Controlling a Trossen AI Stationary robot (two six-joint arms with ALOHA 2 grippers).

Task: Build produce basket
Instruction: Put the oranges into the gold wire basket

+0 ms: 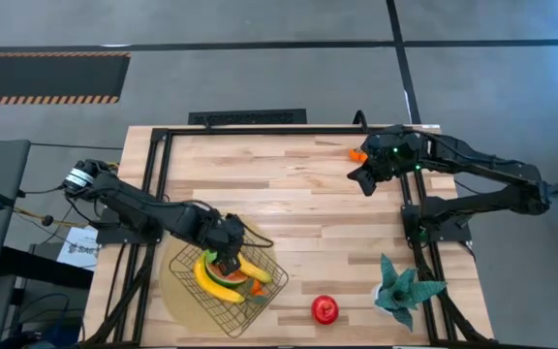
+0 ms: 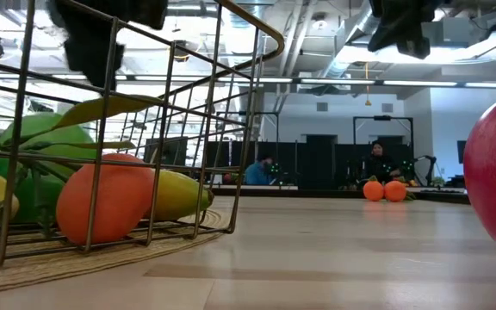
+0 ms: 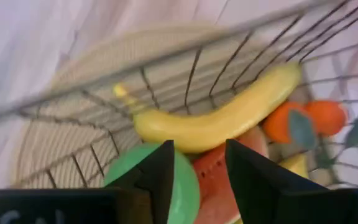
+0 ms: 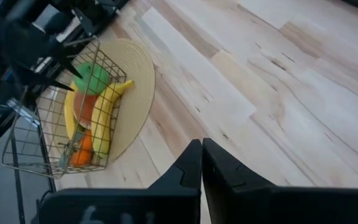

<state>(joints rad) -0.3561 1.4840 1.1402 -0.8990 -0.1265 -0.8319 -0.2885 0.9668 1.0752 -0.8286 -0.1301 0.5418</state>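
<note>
The wire basket (image 1: 271, 260) rests on a round tan disc (image 1: 170, 296) at the table's near left. In it lie two yellow bananas (image 3: 229, 115), a green apple (image 3: 182, 186), a red wedge slice (image 3: 213, 180) and leafy oranges (image 3: 309, 118). My left gripper (image 1: 224, 262) hangs open just above the apple and wedge, fingers pointing down, with nothing between them. A shiny red fruit (image 1: 325, 309) sits on the table to the basket's right. Two small oranges (image 1: 356, 153) lie at the far right. My right gripper (image 4: 202, 158) is shut, raised over the table beside them.
A teal spiky plant (image 1: 405, 289) stands near the table's front right corner. Bare wood lies between the basket and the right arm. In the low view, people sit in the room beyond the table's far edge.
</note>
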